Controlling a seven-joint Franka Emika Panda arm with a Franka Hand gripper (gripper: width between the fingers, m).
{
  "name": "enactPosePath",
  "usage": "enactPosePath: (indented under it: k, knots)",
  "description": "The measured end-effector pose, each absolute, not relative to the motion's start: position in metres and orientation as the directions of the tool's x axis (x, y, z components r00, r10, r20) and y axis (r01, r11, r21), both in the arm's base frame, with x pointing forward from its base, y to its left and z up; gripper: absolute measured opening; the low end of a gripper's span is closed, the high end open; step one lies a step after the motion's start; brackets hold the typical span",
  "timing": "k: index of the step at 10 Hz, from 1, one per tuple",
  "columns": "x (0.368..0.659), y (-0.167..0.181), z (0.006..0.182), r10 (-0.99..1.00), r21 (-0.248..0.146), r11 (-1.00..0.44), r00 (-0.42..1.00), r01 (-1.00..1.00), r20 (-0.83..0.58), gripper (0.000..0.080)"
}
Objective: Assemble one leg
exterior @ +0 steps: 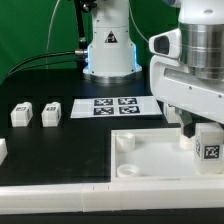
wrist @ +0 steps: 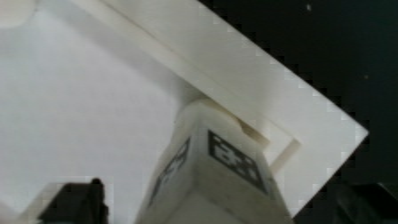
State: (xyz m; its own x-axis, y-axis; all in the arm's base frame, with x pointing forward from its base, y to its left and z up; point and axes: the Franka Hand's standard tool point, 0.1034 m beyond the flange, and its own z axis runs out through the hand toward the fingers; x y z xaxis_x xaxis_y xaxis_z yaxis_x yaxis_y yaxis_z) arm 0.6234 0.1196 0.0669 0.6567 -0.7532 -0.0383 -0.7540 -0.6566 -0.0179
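A white leg (exterior: 208, 143) with a black-and-white tag stands upright at a corner of the big white square panel (exterior: 150, 162), at the exterior view's right. My gripper (exterior: 200, 131) is straight above and around it. In the wrist view the leg (wrist: 222, 160) rises between my gripper's (wrist: 222, 206) dark fingers (wrist: 75, 200). A clear gap shows on each side, so the jaws are open and not touching it. The panel (wrist: 89, 100) fills the space behind the leg. The leg's foot is hidden.
Two more tagged white legs (exterior: 20, 114) (exterior: 51, 113) lie on the black table at the exterior view's left. The marker board (exterior: 118, 106) lies in front of the robot base (exterior: 108, 50). A white part (exterior: 3, 150) sits at the left edge. A white ledge (exterior: 60, 202) runs along the front.
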Motion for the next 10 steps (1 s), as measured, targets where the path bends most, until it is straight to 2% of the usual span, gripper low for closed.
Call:
enactPosePath:
  k: [2,5,8,10]
  knots:
    - [0.6257,0.1195,0.0689,-0.538,-0.022,-0.842,0.843,-0.538,-0.022,0.0649]
    - [0.6268,0.1187,0.0695,-0.257,-0.02,-0.966,0.966,-0.257,-0.009,0.0649]
    - [0.6272,0.1159,0.0694,-0.024,-0.015,-1.0,1.0,-0.024,-0.003,0.0649]
    - [0.6272,0.116,0.0694,-0.025,-0.015,-1.0,1.0,-0.025,-0.003,0.0649]
